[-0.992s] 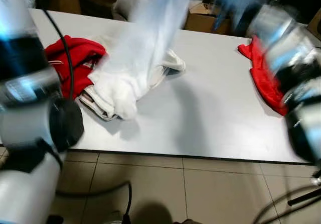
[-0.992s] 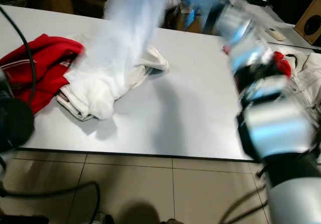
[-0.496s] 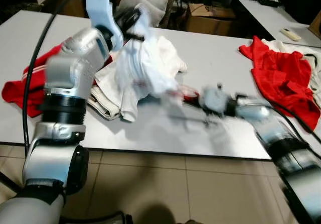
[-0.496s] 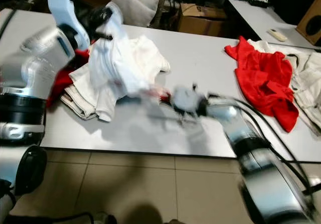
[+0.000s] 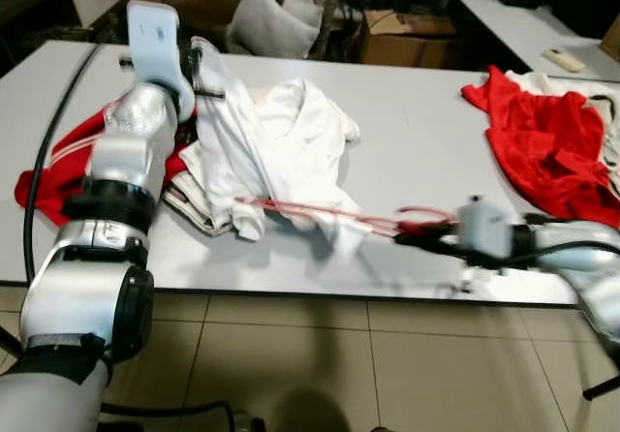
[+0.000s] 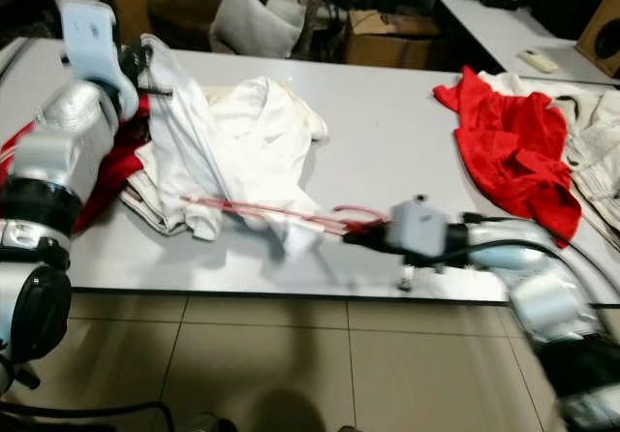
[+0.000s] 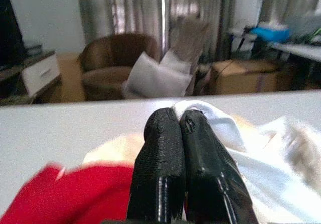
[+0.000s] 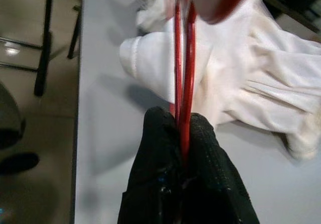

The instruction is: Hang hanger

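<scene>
Right gripper point(image 6: 351, 237): low over the near edge of the table point(image 5: 417, 151), its black fingers point(image 8: 200, 148) pressed together on the hook end of the red hanger point(image 5: 320, 214); the wrist view shows both thin red rods running out from between them.

Red hanger: a thin, wire-like frame lying almost flat over the table, from the right gripper toward the white garment point(image 5: 281, 141), its far end in plain view over the front of the cloth.

How the hanger will handle: likely light, fairly stiff, smooth and narrow, so it could twist or slide in a two-finger pinch. The hold near the hook looks sound; a grip further along the rods would probably let it swing.

White garment: soft, limp and bunched in the middle of the table, with one fold lifted at its far left side. It should drape and drag rather than keep any shape, and its weight would pull on whichever arm of the hanger it sits on.

Left gripper point(image 7: 180, 148): raised at the far left of the garment, fingers closed, pinching a white fold of it.

Red cloth point(image 5: 68, 161): beneath the white garment on the left, partly behind the left arm.

Second red garment point(image 5: 542, 151): at the far right of the table, well apart from the hanger.
</scene>
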Available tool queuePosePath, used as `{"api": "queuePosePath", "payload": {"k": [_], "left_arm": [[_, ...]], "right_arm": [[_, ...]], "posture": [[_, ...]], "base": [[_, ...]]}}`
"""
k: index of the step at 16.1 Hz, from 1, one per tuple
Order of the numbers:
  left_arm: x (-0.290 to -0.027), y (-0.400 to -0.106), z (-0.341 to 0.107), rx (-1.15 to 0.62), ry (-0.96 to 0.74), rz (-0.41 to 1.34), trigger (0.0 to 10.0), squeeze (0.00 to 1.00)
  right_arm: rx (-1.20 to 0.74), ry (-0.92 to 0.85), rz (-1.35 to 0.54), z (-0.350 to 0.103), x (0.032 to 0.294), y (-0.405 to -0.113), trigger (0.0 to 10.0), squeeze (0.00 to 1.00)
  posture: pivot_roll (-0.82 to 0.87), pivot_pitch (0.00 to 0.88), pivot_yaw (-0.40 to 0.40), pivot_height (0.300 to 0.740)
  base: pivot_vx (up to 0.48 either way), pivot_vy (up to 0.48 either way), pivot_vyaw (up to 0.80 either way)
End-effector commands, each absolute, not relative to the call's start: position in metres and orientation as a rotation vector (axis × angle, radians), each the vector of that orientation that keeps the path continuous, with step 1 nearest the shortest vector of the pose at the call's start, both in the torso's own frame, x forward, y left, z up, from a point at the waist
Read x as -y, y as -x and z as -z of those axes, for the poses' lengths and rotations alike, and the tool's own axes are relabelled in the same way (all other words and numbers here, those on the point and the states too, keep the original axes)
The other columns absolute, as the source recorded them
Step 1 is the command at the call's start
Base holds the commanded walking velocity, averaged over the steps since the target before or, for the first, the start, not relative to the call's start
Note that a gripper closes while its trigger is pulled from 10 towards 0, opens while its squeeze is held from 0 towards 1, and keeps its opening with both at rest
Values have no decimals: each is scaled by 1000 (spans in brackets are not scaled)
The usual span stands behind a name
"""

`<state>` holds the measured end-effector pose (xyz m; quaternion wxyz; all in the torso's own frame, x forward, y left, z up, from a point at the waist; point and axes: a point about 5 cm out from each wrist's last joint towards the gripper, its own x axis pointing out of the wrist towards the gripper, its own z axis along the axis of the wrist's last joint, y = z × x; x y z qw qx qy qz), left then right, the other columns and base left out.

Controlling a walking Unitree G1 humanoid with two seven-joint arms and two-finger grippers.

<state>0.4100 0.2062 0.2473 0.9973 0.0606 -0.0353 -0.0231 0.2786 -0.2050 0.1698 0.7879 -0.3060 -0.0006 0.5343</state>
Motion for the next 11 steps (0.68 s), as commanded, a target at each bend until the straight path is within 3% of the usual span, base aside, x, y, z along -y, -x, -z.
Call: {"api": "queuePosePath", "payload": {"k": [1,5,6,7,9,11], "left_arm": [[-208,-409,-232,32,-153,47,10000,0],[-212,-404,-206,-44,-131,118,10000,4],[-205,-400,-204,-43,-32,280,10000,831],[-204,-399,-204,-43,-45,314,10000,1000],[-210,-390,-194,-116,-187,382,10000,1000],[-235,-381,-196,-176,-239,368,10000,1000]], "right_arm": [[28,607,-1100,-184,212,-277,10000,0],[144,504,-812,-212,229,-288,10000,0],[165,467,-697,-219,235,-293,10000,0],[165,455,-663,-220,236,-295,10000,0],[166,381,-533,-219,237,-298,10000,0],[166,303,-466,-213,230,-297,10000,0]], "posture": [[-100,0,4,740],[-101,0,3,740],[-101,0,5,740],[-101,0,5,740],[-102,0,7,740],[-100,0,8,740]], "base": [[0,0,0],[0,0,0],[0,0,0],[0,0,0],[0,0,0],[0,0,0]]}}
